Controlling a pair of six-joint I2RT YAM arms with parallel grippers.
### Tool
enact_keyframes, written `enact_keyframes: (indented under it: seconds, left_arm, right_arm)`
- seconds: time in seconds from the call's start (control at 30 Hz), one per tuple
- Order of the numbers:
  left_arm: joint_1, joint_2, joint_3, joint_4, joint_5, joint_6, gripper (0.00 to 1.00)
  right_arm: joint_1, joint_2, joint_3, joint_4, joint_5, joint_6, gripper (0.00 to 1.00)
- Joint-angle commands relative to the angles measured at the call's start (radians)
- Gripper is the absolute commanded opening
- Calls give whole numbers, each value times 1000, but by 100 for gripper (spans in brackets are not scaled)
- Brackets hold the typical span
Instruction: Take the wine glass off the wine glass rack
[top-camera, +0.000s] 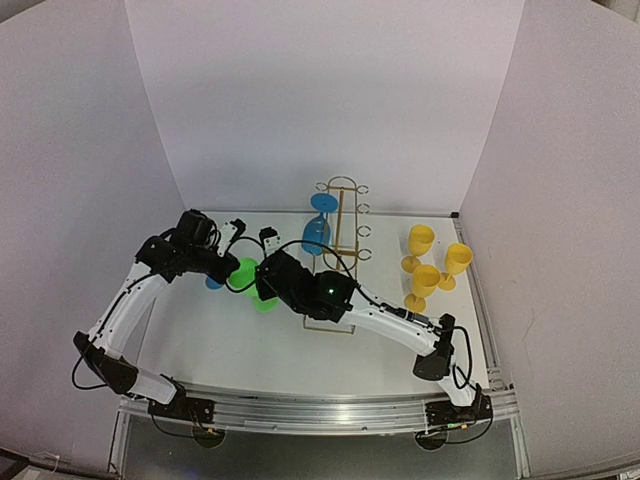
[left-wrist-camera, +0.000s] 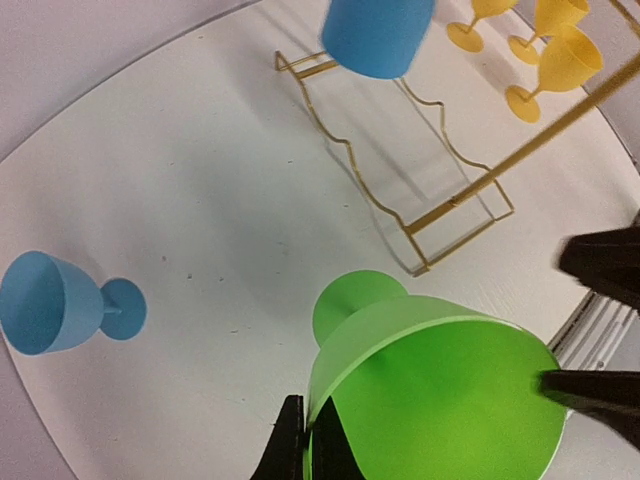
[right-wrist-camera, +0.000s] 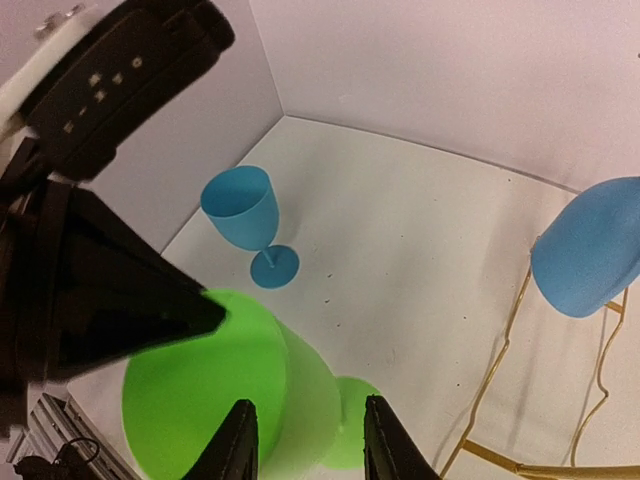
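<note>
A green wine glass (top-camera: 247, 272) hangs tilted above the table between both arms. My left gripper (left-wrist-camera: 303, 415) is shut on its rim (left-wrist-camera: 330, 370), one finger inside the bowl and one outside. My right gripper (right-wrist-camera: 308, 415) is open, its fingers standing on either side of the green bowl (right-wrist-camera: 210, 390) and stem. The gold wire wine glass rack (top-camera: 346, 215) stands at the back centre. A blue wine glass (top-camera: 317, 232) hangs upside down on the rack's left side.
A second blue glass (top-camera: 214, 283) stands upright on the table left of the green one. Three yellow glasses (top-camera: 430, 262) stand at the right. White walls close in the table on three sides.
</note>
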Motion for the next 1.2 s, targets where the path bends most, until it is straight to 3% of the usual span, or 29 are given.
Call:
enact_keyframes:
  seconds: [0.0,0.2,0.57,1.07,1.17]
  left_arm:
    - [163,102,62,44,-7,73,0]
    - [186,211,80,147,-5,187,0]
    - [195,492,237,240,-88,190,0]
    - [228,565,172,222,-78,177,0]
    - [228,563,162,223,-66,174,7]
  right_arm:
    - [-1,-137,-39,11,44,-25,36]
    - [-1,-242,-107,11,91,-50,43]
    - [-2,-347,-213,13,131,-51,44]
    - [-2,-343,-214,13,126,-68,46]
    - [-2,-342,-213,13,129,-73,47]
